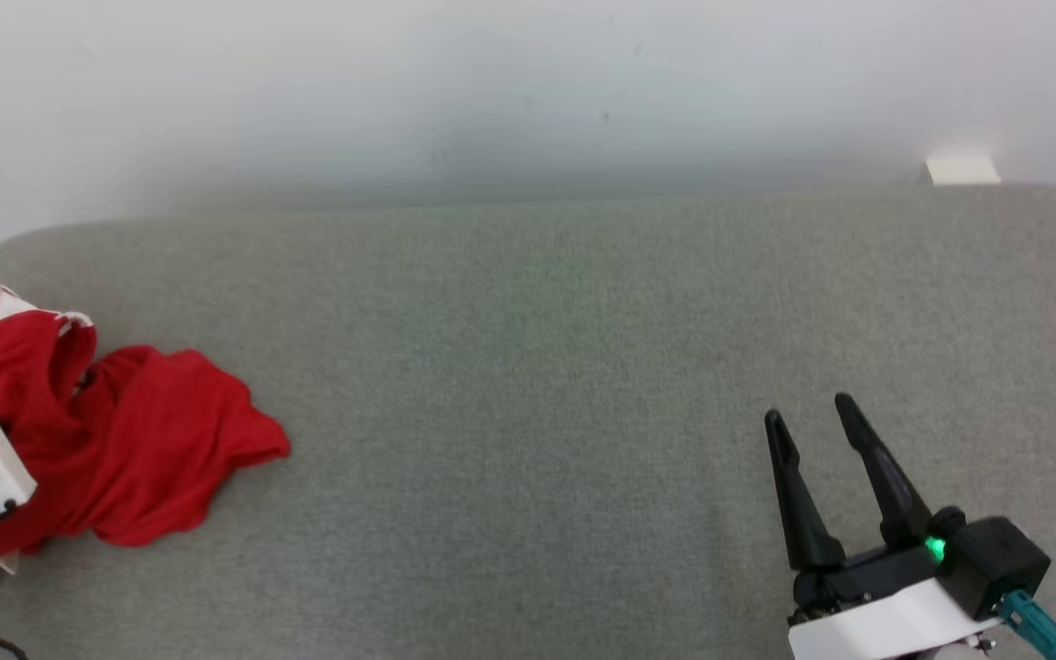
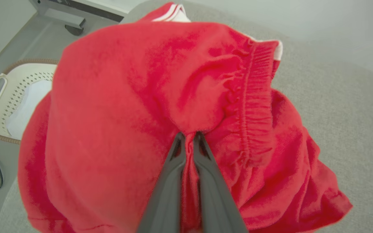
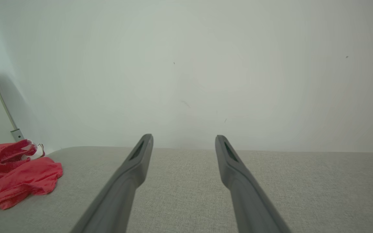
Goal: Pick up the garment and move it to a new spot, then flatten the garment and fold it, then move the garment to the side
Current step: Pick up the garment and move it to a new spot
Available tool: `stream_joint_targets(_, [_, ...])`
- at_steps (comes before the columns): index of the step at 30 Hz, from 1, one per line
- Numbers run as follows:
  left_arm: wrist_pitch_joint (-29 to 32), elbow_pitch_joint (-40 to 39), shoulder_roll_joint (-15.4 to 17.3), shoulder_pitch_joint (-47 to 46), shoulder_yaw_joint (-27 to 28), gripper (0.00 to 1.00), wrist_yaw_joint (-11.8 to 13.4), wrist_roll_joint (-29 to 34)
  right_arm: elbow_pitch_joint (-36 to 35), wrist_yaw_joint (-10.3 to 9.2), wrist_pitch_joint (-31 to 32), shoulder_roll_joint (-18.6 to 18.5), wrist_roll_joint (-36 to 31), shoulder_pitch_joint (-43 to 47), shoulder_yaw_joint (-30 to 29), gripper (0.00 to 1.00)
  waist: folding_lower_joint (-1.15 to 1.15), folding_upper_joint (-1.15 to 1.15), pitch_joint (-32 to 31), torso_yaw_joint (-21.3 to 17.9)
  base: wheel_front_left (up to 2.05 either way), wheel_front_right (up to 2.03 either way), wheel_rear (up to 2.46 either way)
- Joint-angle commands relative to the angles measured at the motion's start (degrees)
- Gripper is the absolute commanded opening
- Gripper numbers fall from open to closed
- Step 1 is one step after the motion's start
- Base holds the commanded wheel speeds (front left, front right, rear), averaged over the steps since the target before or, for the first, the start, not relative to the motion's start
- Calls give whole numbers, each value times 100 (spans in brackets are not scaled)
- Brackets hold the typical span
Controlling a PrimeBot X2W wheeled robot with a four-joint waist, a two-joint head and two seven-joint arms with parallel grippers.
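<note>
Pale wall (image 1: 528, 92), plain. Grey fabric worktop (image 1: 528, 412), rounded far corners. Red garment (image 1: 143, 440), white trim, elastic waistband, bunched at the worktop's left edge. White perforated basket (image 2: 18, 87) on the floor beyond that edge. Left end effector (image 2: 189, 137), clenched on a garment fold beside the waistband. Right end effector (image 1: 809, 408), released, over the worktop's near right corner, well apart from the garment.

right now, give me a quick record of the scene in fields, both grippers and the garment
garment: red, crumpled, at the left end of the grey padded surface
left gripper: shut on a fold of the garment beside its elastic waistband
right gripper: open, empty, well apart from the garment
laundry basket: white, on the floor past the garment
task stage: gripped, not yet flattened or folded
</note>
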Motion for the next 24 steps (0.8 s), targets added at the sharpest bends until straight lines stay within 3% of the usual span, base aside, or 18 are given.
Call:
stream_joint_targets(1, [-102,-80,59,-99,-67,0,-55,80,45,2,2,-18,61,135,10,100,-1,0,-288,110,0,0,0])
stream_joint_targets(10, [-365,-864,-54,-462,-583,0,-275,219,53,2,2,-17,149,446,-41,100,-1,0,-863,333,0,0,0])
stream_joint_targets(15, [-401,-1725,-349,-659,-843,0,-313,-101,0,2,3,-18,201,517,-117,100,-1,0,-950,368,0,0,0])
stream_joint_targets(24, [52,-3703,-872,-40,-1283,0,-322,-738,-52,2,3,-17,173,493,-296,100,-1,0,-984,-124,0,0,0])
